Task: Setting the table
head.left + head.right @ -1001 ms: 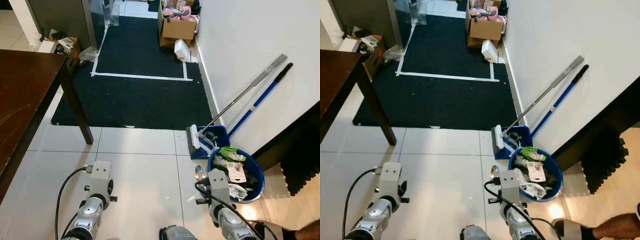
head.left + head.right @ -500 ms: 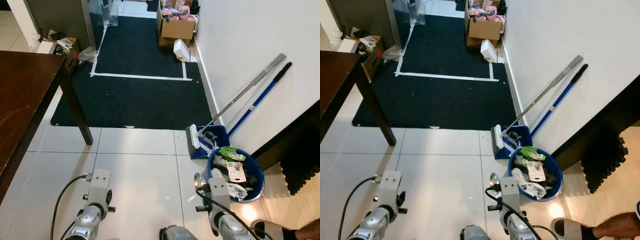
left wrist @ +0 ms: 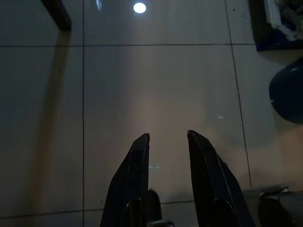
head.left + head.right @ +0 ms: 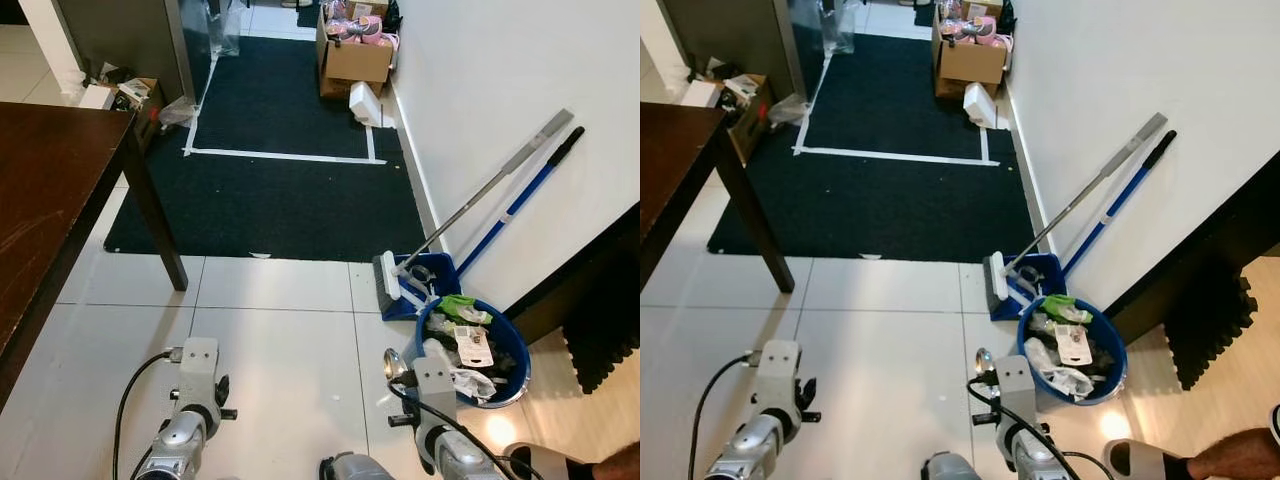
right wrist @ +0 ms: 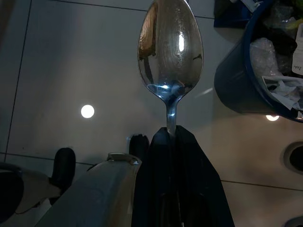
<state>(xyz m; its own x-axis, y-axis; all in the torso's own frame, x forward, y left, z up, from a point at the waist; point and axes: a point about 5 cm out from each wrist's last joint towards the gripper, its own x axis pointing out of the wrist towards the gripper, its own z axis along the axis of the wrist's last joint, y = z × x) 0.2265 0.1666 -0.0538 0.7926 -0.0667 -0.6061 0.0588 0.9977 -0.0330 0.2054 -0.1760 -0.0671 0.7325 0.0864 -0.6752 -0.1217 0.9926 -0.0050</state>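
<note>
A metal spoon (image 5: 170, 47) sticks out of my right gripper (image 5: 171, 135), whose black fingers are shut on its handle; the bowl (image 4: 393, 363) shows beside the right wrist, low over the white floor tiles. My left gripper (image 3: 168, 137) hangs open over bare tiles with nothing between its fingers (image 3: 137, 161). The dark wooden table (image 4: 45, 190) stands at the left, its leg (image 4: 155, 215) on the tile by the rug's edge.
A blue bin (image 4: 478, 350) full of rubbish sits close to the right arm, with a blue dustpan (image 4: 415, 280) and two long handles (image 4: 500, 190) leaning on the white wall. A dark rug (image 4: 270, 190) and cardboard boxes (image 4: 355, 55) lie ahead. A person's foot in a sandal (image 4: 1200, 462) is at the lower right.
Both arms have barely moved compared with a second ago; the view has shifted slightly. The spoon stays in the right gripper.
</note>
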